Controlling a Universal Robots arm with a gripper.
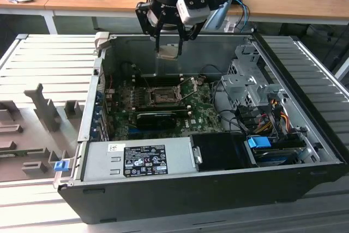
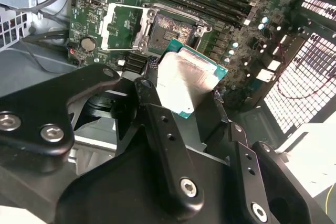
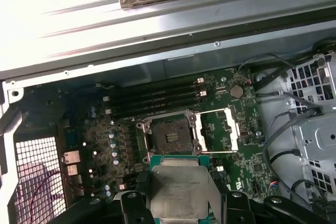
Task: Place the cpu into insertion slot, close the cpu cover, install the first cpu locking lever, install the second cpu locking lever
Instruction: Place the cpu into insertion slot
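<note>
My gripper [image 1: 168, 46] hangs over the back part of the open computer case, shut on the cpu [image 1: 167, 53], a flat pale square chip held by its edges. In both wrist views the cpu [image 2: 186, 80] [image 3: 178, 190] sits level between the black fingers [image 2: 152, 103], above the green board and a little short of the insertion slot [image 3: 170, 136] [image 2: 170, 30] [image 1: 162, 96]. The slot is bare and dark. The cpu cover [image 3: 223, 128] [image 2: 122, 24] is swung open beside it. Two thin metal levers [image 1: 188, 84] stand raised by the socket.
Long black memory slots [image 3: 152, 100] run beside the socket, and a black expansion card [image 1: 161, 117] lies on its other side. A grey power supply [image 1: 136, 159] fills the case front. Drive cage [image 1: 245, 80] and cables [image 1: 267, 118] are at the exterior view's right.
</note>
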